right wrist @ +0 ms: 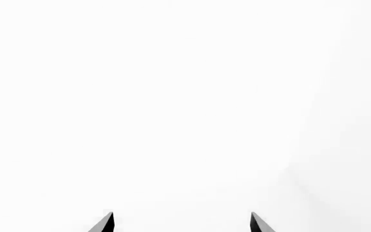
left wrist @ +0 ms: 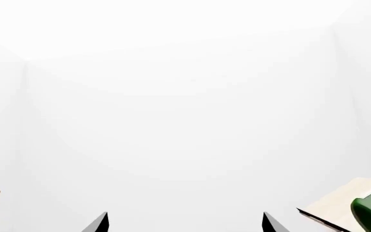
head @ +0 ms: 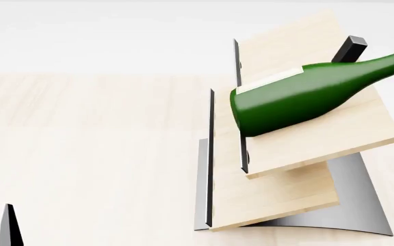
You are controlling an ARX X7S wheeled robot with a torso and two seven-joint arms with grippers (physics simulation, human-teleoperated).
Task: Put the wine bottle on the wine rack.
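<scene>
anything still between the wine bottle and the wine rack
Nothing visible: the wine bottle already lies tilted on an upper board of the wine rack, base against a dark edge strip. Both hands are open and hold nothing.

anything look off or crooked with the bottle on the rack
Nothing stands out. The wine bottle lies on its side across the upper slanted board of the wine rack, base down against the dark edge strip, neck running up out of the head view. Both end effectors are open and hold nothing.
</scene>
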